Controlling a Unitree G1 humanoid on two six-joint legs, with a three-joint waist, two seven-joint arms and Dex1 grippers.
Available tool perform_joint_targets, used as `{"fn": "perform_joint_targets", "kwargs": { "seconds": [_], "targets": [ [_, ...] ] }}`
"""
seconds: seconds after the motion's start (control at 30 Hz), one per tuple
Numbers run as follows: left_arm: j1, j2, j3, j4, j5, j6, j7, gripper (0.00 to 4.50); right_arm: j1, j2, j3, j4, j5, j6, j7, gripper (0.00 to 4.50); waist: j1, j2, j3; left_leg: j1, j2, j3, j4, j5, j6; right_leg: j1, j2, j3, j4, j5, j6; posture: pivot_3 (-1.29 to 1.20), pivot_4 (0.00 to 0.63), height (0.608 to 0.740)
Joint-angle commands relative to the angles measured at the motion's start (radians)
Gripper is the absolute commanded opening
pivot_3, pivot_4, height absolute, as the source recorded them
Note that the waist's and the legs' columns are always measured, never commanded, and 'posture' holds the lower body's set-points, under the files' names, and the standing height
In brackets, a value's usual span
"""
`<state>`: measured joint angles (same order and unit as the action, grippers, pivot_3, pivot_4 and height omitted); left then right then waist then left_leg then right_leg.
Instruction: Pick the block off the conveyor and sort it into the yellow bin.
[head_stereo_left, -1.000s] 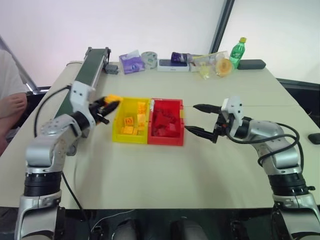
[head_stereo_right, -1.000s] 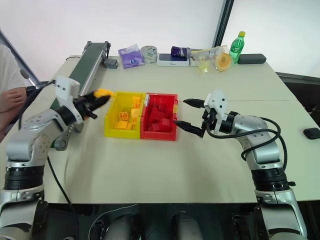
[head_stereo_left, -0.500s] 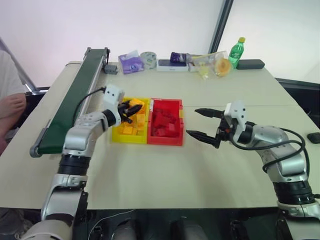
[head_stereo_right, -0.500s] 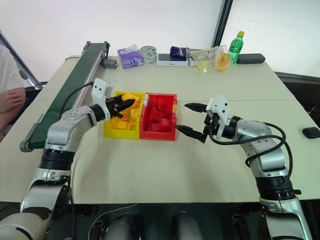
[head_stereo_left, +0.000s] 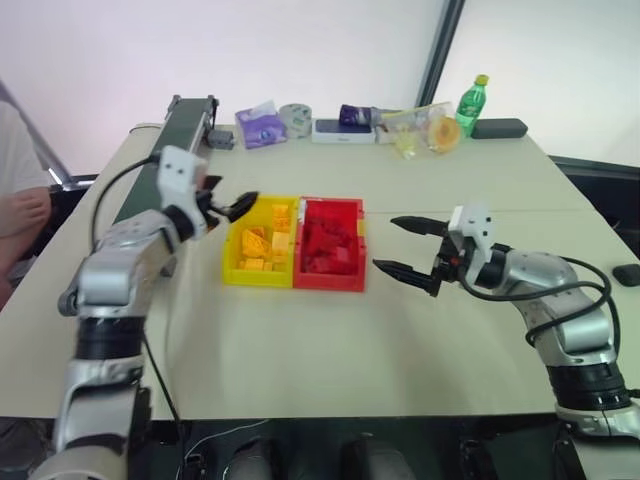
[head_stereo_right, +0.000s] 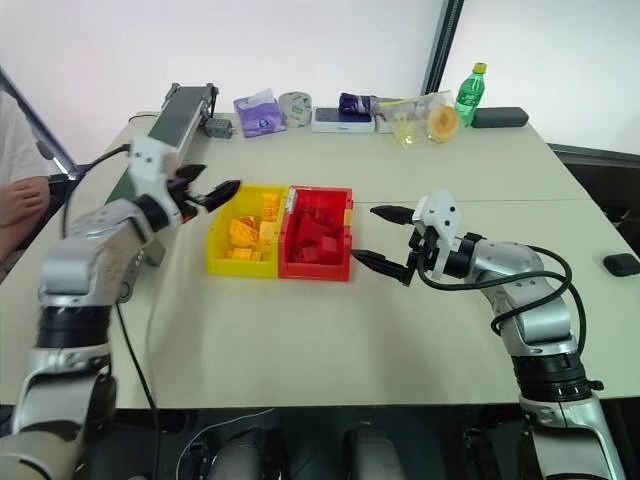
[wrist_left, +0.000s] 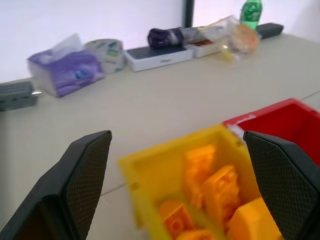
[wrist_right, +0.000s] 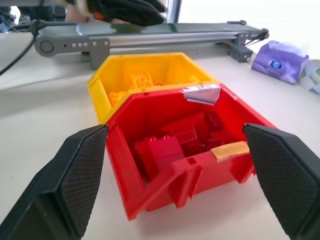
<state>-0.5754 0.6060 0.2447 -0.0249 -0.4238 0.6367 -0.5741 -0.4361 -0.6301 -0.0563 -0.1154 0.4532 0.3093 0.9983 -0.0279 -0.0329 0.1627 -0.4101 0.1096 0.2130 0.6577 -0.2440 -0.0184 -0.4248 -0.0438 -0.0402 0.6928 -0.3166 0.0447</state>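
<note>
— What's sitting in the two bins right now?

— The yellow bin (head_stereo_left: 261, 243) is holding a loose heap of yellow-orange bricks (head_stereo_left: 262, 246), too jumbled for me to count. Touching it on the right, the red bin (head_stereo_left: 329, 243) is holding a pile of red bricks (head_stereo_left: 327, 247), also too many to count.

— And the block they're sorting?

— I'm not managing to pick it out from the other bricks in the yellow bin. The left gripper (head_stereo_left: 225, 204) is hanging just left of that bin's far corner, above the table (head_stereo_left: 330, 340), with its two black fingers spread wide and nothing between them.

— The other one?

— The right gripper (head_stereo_left: 405, 246) is hovering near the right of the red bin, fingers spread too and carrying nothing.

— The conveyor?

— The conveyor (head_stereo_left: 180, 128) is running along the left side toward the far edge, partly hidden behind the left arm.

— What else is lying about?

— Along the far edge I'm counting one purple tissue pack (head_stereo_left: 262, 125), one roll of tape (head_stereo_left: 298, 116), one flat white box (head_stereo_left: 343, 131) and one green bottle (head_stereo_left: 475, 103), plus some clear bags I can't make out. A person's arm (head_stereo_left: 25, 210) is showing at the far left.
</note>
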Motion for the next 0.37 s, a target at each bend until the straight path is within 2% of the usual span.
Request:
{"fn": "perform_joint_targets", "kwargs": {
  "seconds": [0.03, 0.2, 0.37],
  "targets": [
    [0.091, 0.088, 0.136, -0.098, -0.059, 0.012, -0.051, 4.43, -0.03, -0.006, -0.012, 0.008, 0.003, -0.031, 0.021, 4.5, -0.003, 0.0, 0.0, 0.0, 0.0, 0.0, 0.0, 0.0, 0.0, 0.0, 0.0, 0.0, 0.0, 0.0, 0.0, 0.0, 0.15, 0.74],
    [0.289, 0.159, 0.288, -0.177, -0.116, -0.018, -0.128, 4.43, -0.055, -0.019, -0.014, 0.058, -0.003, -0.049, 0.053, 4.5, 0.012, 0.0, 0.0, 0.0, -0.002, 0.0, 0.0, 0.0, 0.0, 0.0, -0.002, 0.0, 0.0, 0.0, 0.0, 0.0, 0.15, 0.74],
    [0.403, 0.199, 0.418, -0.188, -0.172, 0.02, -0.14, 4.43, -0.078, -0.018, -0.007, 0.093, -0.013, -0.062, 0.073, 4.5, 0.015, 0.0, 0.0, 0.0, -0.003, -0.001, -0.001, 0.0, 0.001, 0.0, -0.003, -0.001, 0.0, 0.0, 0.0, 0.0, 0.15, 0.74]
  ]
}}
